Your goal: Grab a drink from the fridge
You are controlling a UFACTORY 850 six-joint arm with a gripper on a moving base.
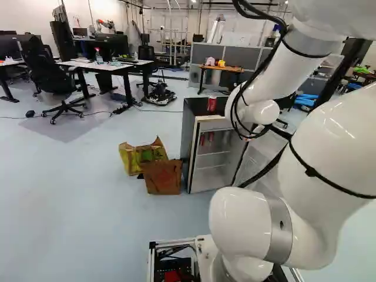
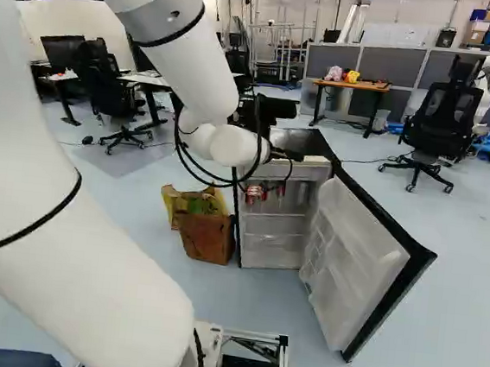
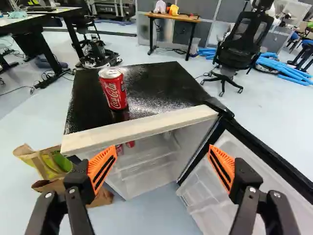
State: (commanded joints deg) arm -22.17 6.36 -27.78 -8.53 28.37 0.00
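Fridge (image 3: 151, 90) is seen with its door (image 2: 364, 256) swung wide open, placed at the center of the right base view and just right of the middle in the left base view. A red drink can (image 3: 113, 90) is stood upright on the black top of the fridge, near its front edge; in the wrist view it is seen ahead of the fingers (image 3: 101, 169), in line with the left one. More red cans (image 2: 255, 193) are held inside, in the upper part of the compartment, partly hidden by the arm (image 2: 180, 47) in the right base view. A clear shelf (image 2: 274, 225) is shown below them.

The fingers are spread well apart, and nothing is gripped by them. In the wrist view, the open front of the fridge is seen between and beyond them.

A yellow-green bag (image 1: 141, 154) and a brown paper bag (image 1: 163, 177) are set on the floor (image 1: 76, 200) beside the fridge, left of it in the left base view. At the upper right of the right base view a black office chair (image 2: 442, 120) is seen, and a wooden desk (image 2: 359, 85) bearing small colorful objects is placed at that view's upper middle.
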